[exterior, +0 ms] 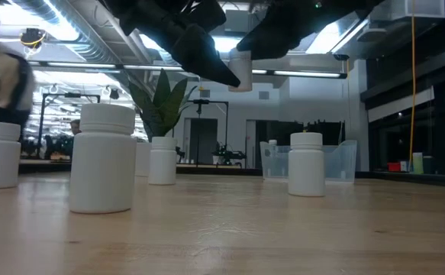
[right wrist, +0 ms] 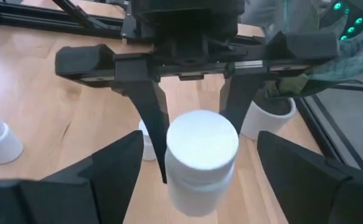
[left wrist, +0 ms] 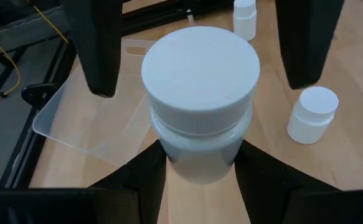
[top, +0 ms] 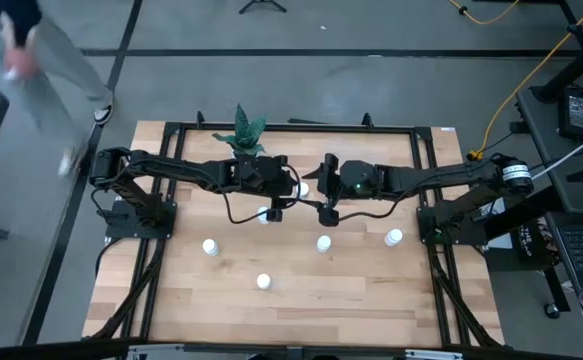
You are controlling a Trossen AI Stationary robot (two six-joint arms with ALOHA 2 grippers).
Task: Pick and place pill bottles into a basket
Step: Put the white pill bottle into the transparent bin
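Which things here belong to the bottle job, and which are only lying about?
Job: held pill bottle, loose pill bottles, basket, left tool gripping that bottle.
Lying about: potted plant, person passing.

High view: straight down from above, taking in the whole counter (top: pixel 301 300) and both arms. Low view: level at counter height, facing across into the room, very near one pill bottle (exterior: pixel 102 157). Left wrist view: close behind the left claw (left wrist: pixel 201 155), looking down past a gripped bottle (left wrist: pixel 200 102). Right wrist view: facing that same bottle (right wrist: pixel 201 158) from the opposite side, between the right claw's (right wrist: pixel 206 186) spread fingers.
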